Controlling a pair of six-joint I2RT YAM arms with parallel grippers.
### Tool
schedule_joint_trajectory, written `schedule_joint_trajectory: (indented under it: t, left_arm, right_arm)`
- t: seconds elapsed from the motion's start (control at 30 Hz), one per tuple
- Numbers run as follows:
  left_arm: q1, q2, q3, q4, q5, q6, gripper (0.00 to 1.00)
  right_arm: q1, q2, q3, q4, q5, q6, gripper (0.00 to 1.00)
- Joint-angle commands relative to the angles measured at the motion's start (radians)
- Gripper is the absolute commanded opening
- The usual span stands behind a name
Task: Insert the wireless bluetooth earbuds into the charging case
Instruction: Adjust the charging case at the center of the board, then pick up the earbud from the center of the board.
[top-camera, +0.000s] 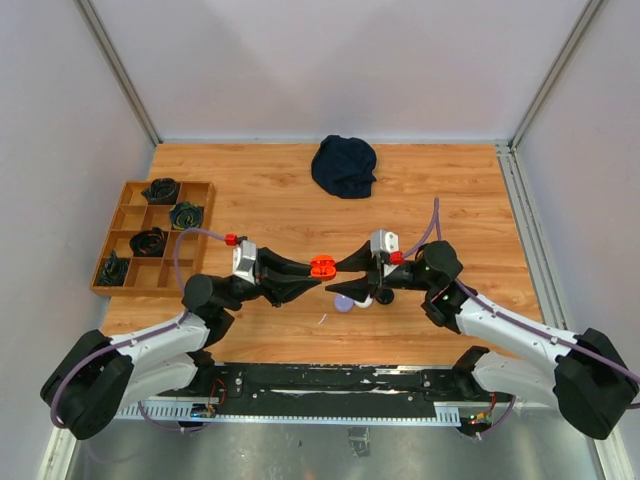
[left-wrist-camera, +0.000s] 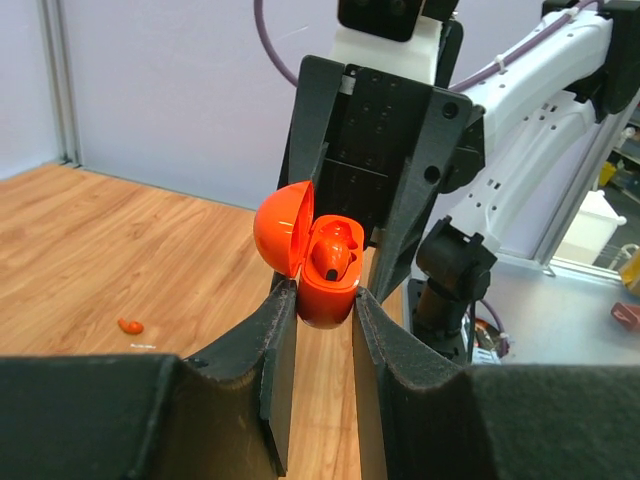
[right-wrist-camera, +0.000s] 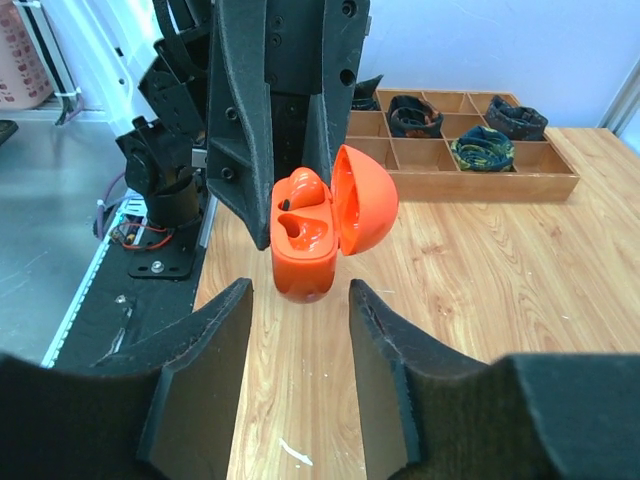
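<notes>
My left gripper (left-wrist-camera: 326, 298) is shut on the base of an orange charging case (left-wrist-camera: 327, 290), held above the table with its lid (left-wrist-camera: 283, 228) hinged open. One orange earbud (left-wrist-camera: 335, 256) sits in a slot of the case; the other slot (right-wrist-camera: 303, 232) looks hollow. Another orange earbud (left-wrist-camera: 130, 325) lies loose on the wood. My right gripper (right-wrist-camera: 300, 297) faces the case (right-wrist-camera: 303, 262) from the other side, open, its fingers (right-wrist-camera: 222, 330) apart from the case with nothing between them. From above, both grippers meet at the case (top-camera: 322, 266).
A purple round case (top-camera: 345, 303), a white piece (top-camera: 364, 299) and a black piece (top-camera: 385, 296) lie under my right gripper. A wooden divided tray (top-camera: 126, 218) with dark bundles stands at the left. A dark cloth (top-camera: 344, 165) lies at the back.
</notes>
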Motion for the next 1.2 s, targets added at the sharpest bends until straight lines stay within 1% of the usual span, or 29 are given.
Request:
schedule_joint_trajectory:
  t: [0.0,0.13,0.27,0.4,0.53,0.67,0.83,1.0,1.17]
  left_arm:
    - [-0.007,-0.048,-0.006,-0.101,-0.058,0.081,0.0]
    - [-0.007,-0.09,-0.007,-0.221,-0.114,0.163,0.0]
    - [-0.007,-0.132,-0.012,-0.311,-0.161,0.234,0.0]
    - [-0.006,-0.179,-0.024,-0.376,-0.204,0.297,0.0]
    - [-0.007,-0.207,-0.036,-0.412,-0.233,0.332,0.0]
    - [-0.007,-0.218,-0.05,-0.417,-0.244,0.342,0.0]
    - [-0.007,-0.221,-0.06,-0.418,-0.252,0.343,0.0]
    - [-0.007,-0.231,-0.065,-0.418,-0.248,0.337,0.0]
    - [-0.007,-0.24,-0.065,-0.423,-0.247,0.336,0.0]
  right_arm:
    - [-0.012,-0.052,0.043,-0.136,0.053,-0.088,0.46]
    - [-0.031,-0.079,0.09,-0.34,0.147,-0.142,0.48]
    - [-0.043,-0.086,0.145,-0.546,0.304,-0.192,0.48]
    - [-0.077,-0.047,0.201,-0.706,0.468,-0.201,0.48]
    - [-0.126,0.031,0.273,-0.815,0.587,-0.179,0.47]
    - [-0.194,0.114,0.331,-0.887,0.676,-0.131,0.46]
    - [-0.291,0.257,0.407,-0.985,0.773,-0.047,0.44]
    - [-0.379,0.392,0.456,-0.99,0.752,-0.018,0.42]
    - [-0.421,0.532,0.524,-0.981,0.726,0.0,0.4]
